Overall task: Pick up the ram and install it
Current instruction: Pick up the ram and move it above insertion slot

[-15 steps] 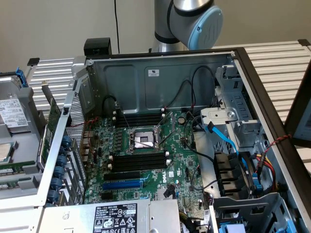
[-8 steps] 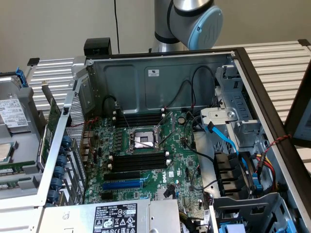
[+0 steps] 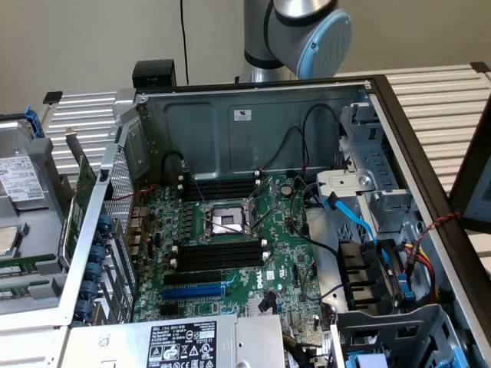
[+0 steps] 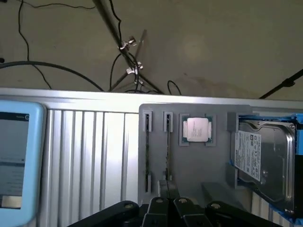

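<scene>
The claw (image 4: 169, 188) is pinched shut well above the ram (image 4: 166, 149) slotted in the gray tray (image 4: 199, 165), beside a processor (image 4: 195, 129).

Soft even light; glare on ribbed tabletop (image 4: 111, 146); case interior (image 3: 230, 146) dimmer.

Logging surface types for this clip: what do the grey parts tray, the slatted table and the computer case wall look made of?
Grey parts tray: matte, uniform grey with moulded pockets, probably plastic.
Slatted table: bright silvery ribbed profiles with sheen, likely aluminium.
Case wall: dull grey sheet with pressed shapes, apparently steel.
</scene>
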Controlling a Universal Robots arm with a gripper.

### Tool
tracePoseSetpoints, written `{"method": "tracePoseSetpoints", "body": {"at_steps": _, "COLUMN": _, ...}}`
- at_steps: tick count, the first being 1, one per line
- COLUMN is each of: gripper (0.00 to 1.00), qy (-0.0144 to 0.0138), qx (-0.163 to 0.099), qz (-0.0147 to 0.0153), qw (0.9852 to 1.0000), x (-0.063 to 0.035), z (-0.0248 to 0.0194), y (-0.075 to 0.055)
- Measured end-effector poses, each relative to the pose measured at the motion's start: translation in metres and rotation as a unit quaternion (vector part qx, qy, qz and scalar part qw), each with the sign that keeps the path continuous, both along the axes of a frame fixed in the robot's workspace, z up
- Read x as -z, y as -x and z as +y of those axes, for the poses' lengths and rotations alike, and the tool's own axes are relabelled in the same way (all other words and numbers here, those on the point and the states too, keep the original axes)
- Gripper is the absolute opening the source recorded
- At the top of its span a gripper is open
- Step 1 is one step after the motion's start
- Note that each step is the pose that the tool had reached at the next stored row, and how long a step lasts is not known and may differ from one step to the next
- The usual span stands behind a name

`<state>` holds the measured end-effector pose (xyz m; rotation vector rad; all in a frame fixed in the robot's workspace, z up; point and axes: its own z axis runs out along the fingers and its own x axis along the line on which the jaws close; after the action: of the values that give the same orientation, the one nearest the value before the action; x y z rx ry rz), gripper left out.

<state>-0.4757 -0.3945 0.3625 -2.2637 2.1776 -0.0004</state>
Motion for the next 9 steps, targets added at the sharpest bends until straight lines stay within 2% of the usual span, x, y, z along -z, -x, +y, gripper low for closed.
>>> {"method": "tracePoseSetpoints", "body": {"at_steps": 2, "gripper": 0.24, "qy": 0.0, "qx": -0.005, "qz": -0.0001, "qw": 1.0, "x": 0.002, "z": -0.0023, "y": 0.0}}
{"method": "tracePoseSetpoints", "body": {"at_steps": 3, "gripper": 0.24, "qy": 0.0001, "qx": -0.007, "qz": -0.0003, "qw": 1.0, "x": 0.0032, "z": -0.0037, "y": 0.0}}
{"method": "tracePoseSetpoints", "body": {"at_steps": 4, "gripper": 0.3, "qy": 0.0, "qx": -0.009, "qz": -0.0006, "qw": 1.0, "x": 0.0048, "z": -0.0052, "y": 0.0}}
{"method": "tracePoseSetpoints", "body": {"at_steps": 5, "gripper": 0.3, "qy": 0.0, "qx": -0.011, "qz": -0.0006, "qw": 0.9999, "x": 0.0065, "z": -0.0066, "y": 0.0}}
{"method": "tracePoseSetpoints", "body": {"at_steps": 6, "gripper": 0.36, "qy": 0.0, "qx": -0.013, "qz": -0.0006, "qw": 0.9999, "x": 0.0084, "z": -0.0076, "y": 0.0}}
{"method": "tracePoseSetpoints", "body": {"at_steps": 9, "gripper": 0.36, "qy": 0.0, "qx": -0.02, "qz": -0.0006, "qw": 0.9998, "x": 0.0138, "z": -0.0098, "y": -0.001}}
